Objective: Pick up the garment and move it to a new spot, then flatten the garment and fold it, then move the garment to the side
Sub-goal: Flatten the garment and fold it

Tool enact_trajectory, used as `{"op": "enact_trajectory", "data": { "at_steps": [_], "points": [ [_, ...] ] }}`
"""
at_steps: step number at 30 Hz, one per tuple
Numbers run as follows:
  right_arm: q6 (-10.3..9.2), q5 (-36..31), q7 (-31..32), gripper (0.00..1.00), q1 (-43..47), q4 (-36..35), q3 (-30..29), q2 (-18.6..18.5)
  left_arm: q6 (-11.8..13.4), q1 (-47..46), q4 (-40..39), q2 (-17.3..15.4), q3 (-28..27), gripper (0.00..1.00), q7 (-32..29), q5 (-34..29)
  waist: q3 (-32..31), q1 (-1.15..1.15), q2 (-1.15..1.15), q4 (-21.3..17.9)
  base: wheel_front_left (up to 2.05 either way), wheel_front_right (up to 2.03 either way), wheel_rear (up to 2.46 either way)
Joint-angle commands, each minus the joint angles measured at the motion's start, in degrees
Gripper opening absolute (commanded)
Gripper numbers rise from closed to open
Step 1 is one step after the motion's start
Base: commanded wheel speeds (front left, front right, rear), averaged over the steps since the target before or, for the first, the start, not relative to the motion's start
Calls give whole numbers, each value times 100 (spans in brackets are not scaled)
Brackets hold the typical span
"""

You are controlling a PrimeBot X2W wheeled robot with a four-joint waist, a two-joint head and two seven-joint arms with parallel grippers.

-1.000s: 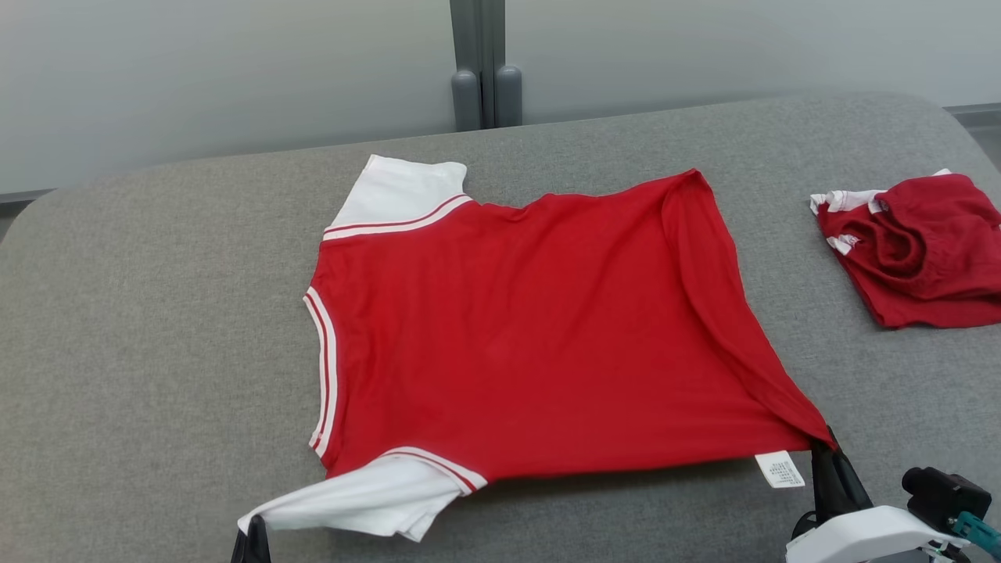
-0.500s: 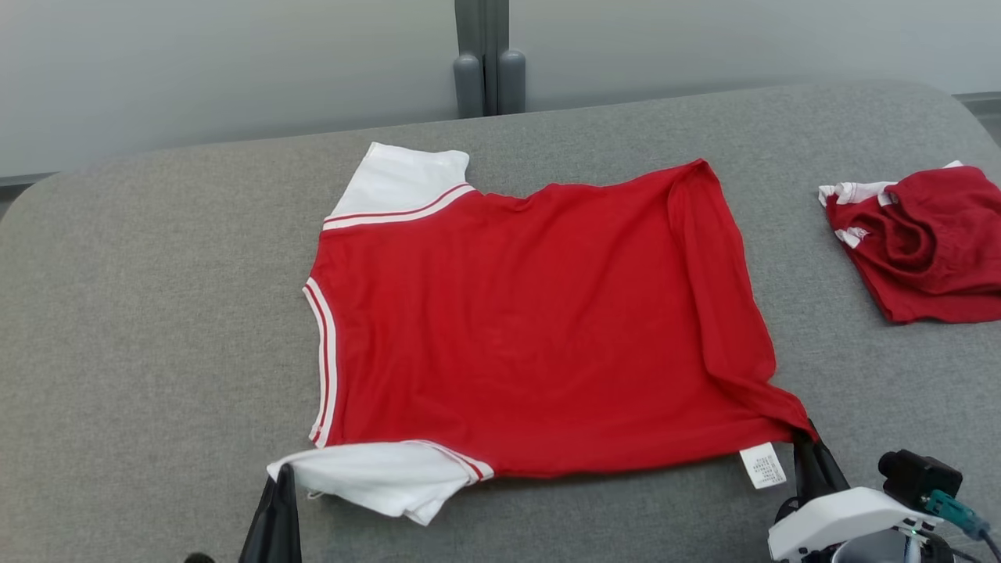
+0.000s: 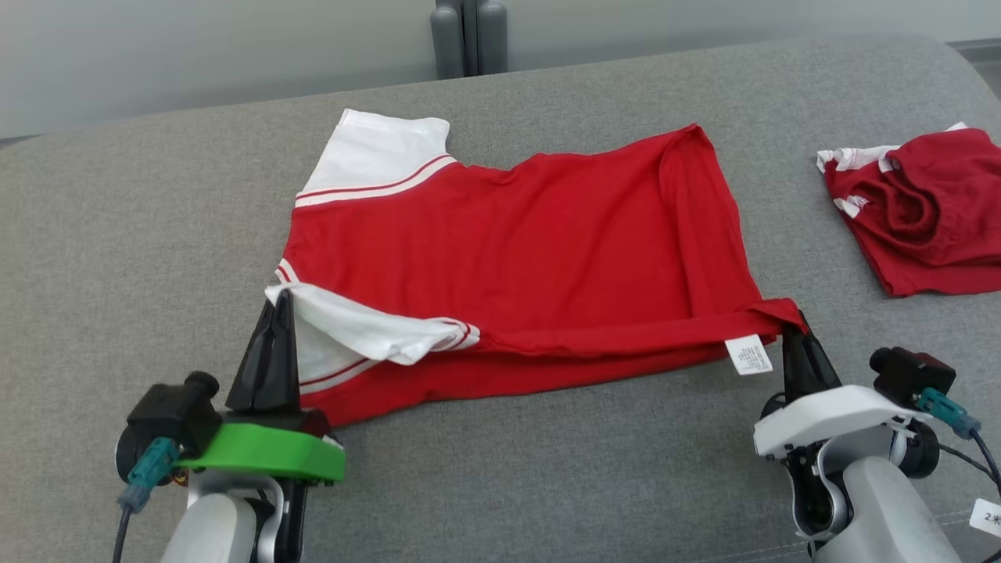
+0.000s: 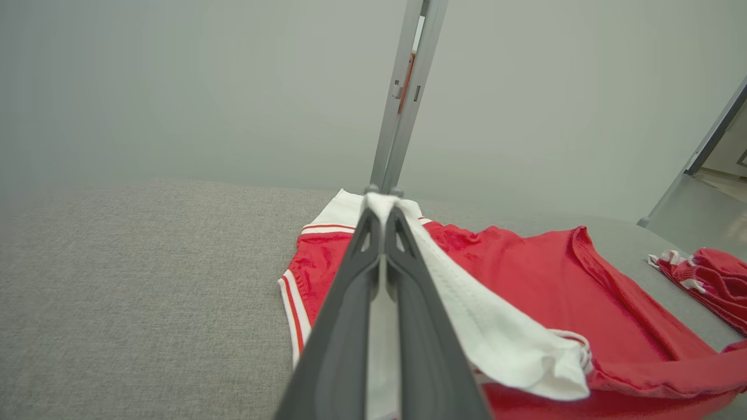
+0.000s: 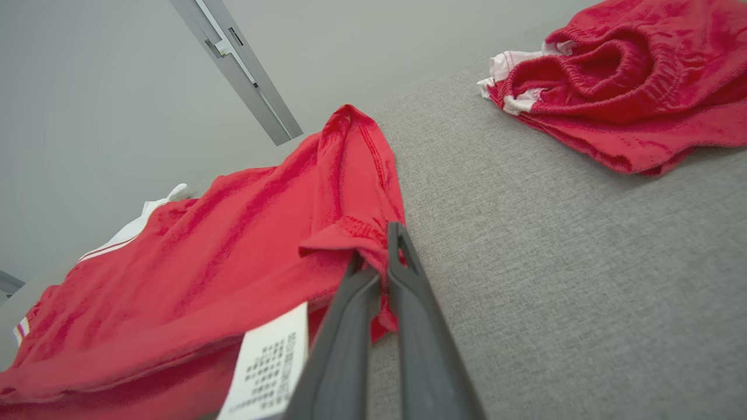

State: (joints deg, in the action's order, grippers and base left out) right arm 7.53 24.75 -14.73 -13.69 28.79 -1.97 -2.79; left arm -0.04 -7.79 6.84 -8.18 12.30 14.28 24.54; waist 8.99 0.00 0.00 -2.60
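Red garment [image 3: 547,234] spreads 12 o'clock from you, axis 9–3; left end effector [image 3: 280,297] clamps sleeve [image 3: 360,328], right end effector [image 3: 784,330] clamps hem [image 3: 751,319].

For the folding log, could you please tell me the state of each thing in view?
red shirt, spread out, near edge lifted and folded partway over the body.
near sleeve, white, doubled back over the red front.
care label, exposed at the hem corner.
second red garment, crumpled, lying apart at the right.
left gripper, fingers shut on the near sleeve.
right gripper, fingers shut on the red shirt's hem corner.
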Motion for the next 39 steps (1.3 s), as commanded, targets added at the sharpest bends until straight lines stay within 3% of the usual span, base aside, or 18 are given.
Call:
{"op": "enact_trajectory", "data": {
  "at_steps": [1, 12, 13, 14, 15, 16, 17, 28, 39],
  "points": [
    [-9, -63, -35, 0, -155, 51, -16, -20, -37, -239, 131, 4, -48, 0, 49, -40, 134, 0, 0, -45, 0, 0, 0],
    [-9, -231, -48, 0, -1023, 707, -46, -20, -218, -1306, 1268, 141, -202, 0, 94, -253, 610, 0, 0, -83, 0, 0, 0],
    [-9, -240, -48, 4, -1074, 740, -42, -21, -234, -1375, 1327, 162, -237, 0, 95, -292, 636, 0, 0, -85, 0, 0, 0],
    [-9, -251, -49, 23, -1103, 743, -46, -21, -239, -1417, 1351, 173, -265, 0, 95, -321, 651, 0, 0, -87, 0, 0, 0],
    [-9, -271, -50, 86, -1148, 708, -79, -22, -236, -1473, 1359, 194, -305, 38, 96, -367, 666, 0, 0, -88, 0, 0, 0],
    [-9, -305, -50, 100, -1171, 685, -109, -22, -243, -1508, 1344, 215, -345, 66, 96, -415, 673, 0, 0, -89, 0, 0, 0],
    [-9, -324, -50, 100, -1191, 636, -136, -22, -248, -1537, 1312, 246, -403, 100, 96, -462, 675, 0, 0, -89, 0, 0, 0],
    [-10, -692, -48, 100, -941, 98, -378, -19, -454, -1080, 739, 456, -706, 100, 92, -613, 442, 0, 0, 31, 0, 0, 0],
    [-10, -1053, 64, 100, 30, -453, -560, -20, -511, 195, 412, 426, -873, 100, -36, -448, 19, 0, 0, 190, 0, 0, 0]
  ]
}}
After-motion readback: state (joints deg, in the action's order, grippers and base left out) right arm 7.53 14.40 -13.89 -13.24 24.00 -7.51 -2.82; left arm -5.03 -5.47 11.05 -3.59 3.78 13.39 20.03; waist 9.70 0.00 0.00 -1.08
